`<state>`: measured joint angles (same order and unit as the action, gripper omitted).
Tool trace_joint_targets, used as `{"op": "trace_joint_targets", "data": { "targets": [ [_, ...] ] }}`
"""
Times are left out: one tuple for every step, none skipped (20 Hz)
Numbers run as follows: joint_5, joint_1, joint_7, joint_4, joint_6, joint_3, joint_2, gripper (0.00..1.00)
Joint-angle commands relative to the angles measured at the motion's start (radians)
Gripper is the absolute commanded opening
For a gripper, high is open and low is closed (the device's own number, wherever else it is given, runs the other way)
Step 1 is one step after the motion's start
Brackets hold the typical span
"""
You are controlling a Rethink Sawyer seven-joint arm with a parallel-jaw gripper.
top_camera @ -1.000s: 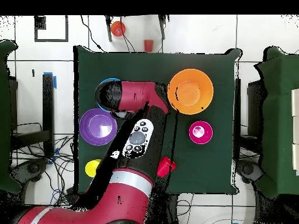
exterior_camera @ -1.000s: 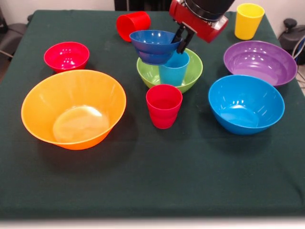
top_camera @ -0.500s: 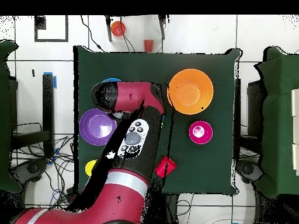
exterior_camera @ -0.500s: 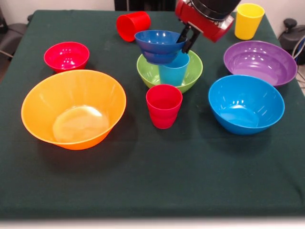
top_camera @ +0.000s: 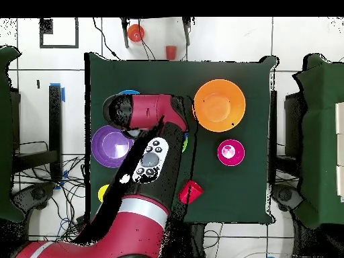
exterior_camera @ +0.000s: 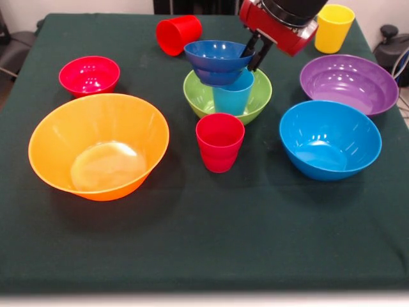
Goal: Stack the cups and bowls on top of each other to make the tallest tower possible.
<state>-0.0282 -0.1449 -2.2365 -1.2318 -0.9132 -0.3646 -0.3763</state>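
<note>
small dark blue bowl held over the light blue cup

my tool (exterior_camera: 254, 52) is clamped on the rim of the small dark blue bowl (exterior_camera: 217, 61), one finger inside and one outside, and the bowl hangs tilted right over the light blue cup (exterior_camera: 232, 94). whether it touches the cup's rim i cannot tell. that cup stands upright inside the green bowl (exterior_camera: 202, 97), which i take as my landmark and as the base of the tower.

so far, as i judge it, the tower is two pieces high, green bowl and cup, with the third in my grip and not yet let go. everything else is still loose on the surface (exterior_camera: 204, 236). in front of the green bowl stands a red cup (exterior_camera: 220, 142), empty. behind it lies a second red cup (exterior_camera: 178, 34) on its side. beside it toward the purple side sit the medium blue bowl (exterior_camera: 329, 139) and the purple bowl (exterior_camera: 349, 83), with the yellow cup (exterior_camera: 333, 28) beyond. on its other side are the small red bowl (exterior_camera: 89, 75) and the huge orange bowl (exterior_camera: 98, 146). all these bowls are empty.
</note>
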Motion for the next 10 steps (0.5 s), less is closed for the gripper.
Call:
{"op": "trace_joint_targets", "data": {
  "targets": [
    [0.007, -0.007, -0.033, -0.006, -0.110, 0.108, 0.032, 0.00],
    [0.008, -0.006, -0.033, -0.001, -0.113, 0.108, 0.034, 0.00],
    [0.008, -0.005, -0.032, 0.004, -0.116, 0.108, 0.035, 0.00],
    [0.008, -0.005, -0.031, 0.005, -0.118, 0.108, 0.035, 0.00],
    [0.008, -0.008, -0.032, -0.005, -0.114, 0.108, 0.030, 0.00],
    [0.007, -0.009, -0.033, -0.012, -0.110, 0.108, 0.026, 0.00],
    [0.007, -0.011, -0.035, -0.020, -0.106, 0.109, 0.022, 0.00],
    [0.006, -0.015, -0.038, -0.031, -0.101, 0.109, 0.016, 0.00],
    [0.005, -0.018, -0.040, -0.042, -0.096, 0.109, 0.011, 0.00],
    [0.004, -0.019, -0.042, -0.044, -0.095, 0.109, 0.010, 0.00]
  ]
}}
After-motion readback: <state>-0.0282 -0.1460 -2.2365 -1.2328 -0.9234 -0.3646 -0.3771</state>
